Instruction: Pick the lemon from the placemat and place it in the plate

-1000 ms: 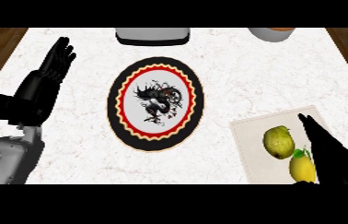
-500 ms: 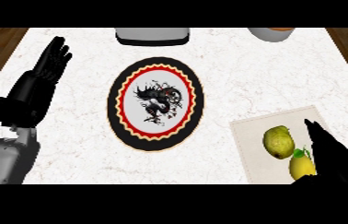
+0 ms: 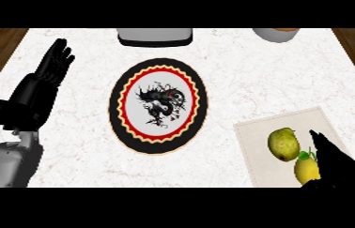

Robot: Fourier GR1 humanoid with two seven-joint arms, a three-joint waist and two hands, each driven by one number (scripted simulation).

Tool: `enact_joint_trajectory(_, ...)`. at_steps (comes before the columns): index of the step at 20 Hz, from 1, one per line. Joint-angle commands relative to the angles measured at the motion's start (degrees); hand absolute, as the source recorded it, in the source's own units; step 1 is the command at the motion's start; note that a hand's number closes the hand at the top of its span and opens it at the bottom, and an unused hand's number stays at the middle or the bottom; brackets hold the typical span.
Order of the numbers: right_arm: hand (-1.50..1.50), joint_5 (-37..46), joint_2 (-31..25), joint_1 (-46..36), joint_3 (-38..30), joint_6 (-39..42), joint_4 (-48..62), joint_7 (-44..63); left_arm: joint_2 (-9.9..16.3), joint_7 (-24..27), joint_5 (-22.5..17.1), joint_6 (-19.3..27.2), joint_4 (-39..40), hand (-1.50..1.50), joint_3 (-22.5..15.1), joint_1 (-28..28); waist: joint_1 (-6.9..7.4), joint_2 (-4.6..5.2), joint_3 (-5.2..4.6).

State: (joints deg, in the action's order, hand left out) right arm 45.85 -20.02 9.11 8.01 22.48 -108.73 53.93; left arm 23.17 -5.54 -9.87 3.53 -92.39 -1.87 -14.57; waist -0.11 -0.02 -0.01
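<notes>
step: approach, lemon not yet grasped | yellow lemon point(image 3: 305, 170) on pale square placemat point(image 3: 260, 133), touching a greenish round fruit point(image 3: 283, 144) | right hand point(image 3: 331, 160) fingers straight, holding nothing, at lemon's right side (partly covering it) | left hand point(image 3: 49, 71) resting open, left edge | next: curl round lemon, carry to round dragon-patterned plate point(image 3: 123, 84)
</notes>
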Motion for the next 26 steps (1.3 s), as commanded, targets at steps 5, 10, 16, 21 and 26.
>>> enact_joint_trajectory(5,-1.5,3.51,2.77,-2.03,-1.27,-0.84,9.47,-0.59,-2.61,3.91,1.85,-3.04,2.82,0.0,1.54,2.03,0.14,0.07,0.01)
enact_joint_trajectory(10,1.5,7.96,5.76,-3.58,0.27,-8.56,15.12,-6.05,-2.54,0.04,2.22,-3.37,-0.71,0.0,3.29,1.25,0.22,0.03,0.03)
enact_joint_trajectory(16,1.5,17.22,1.38,-2.85,2.18,-14.56,10.05,-8.2,-4.83,3.23,4.81,-2.55,2.09,0.0,1.63,1.04,-0.07,0.0,0.0)
enact_joint_trajectory(21,1.5,12.08,-4.98,4.02,-2.81,-14.24,4.75,-18.61,-5.2,3.3,5.9,-2.8,0.95,0.0,2.46,2.78,-0.34,-0.08,0.0)
enact_joint_trajectory(26,1.5,13.89,-6.73,2.18,-4.63,-17.29,5.41,-24.31,-4.23,-0.07,4.47,-4.63,0.89,0.0,4.44,-0.43,-0.02,-0.02,0.01)
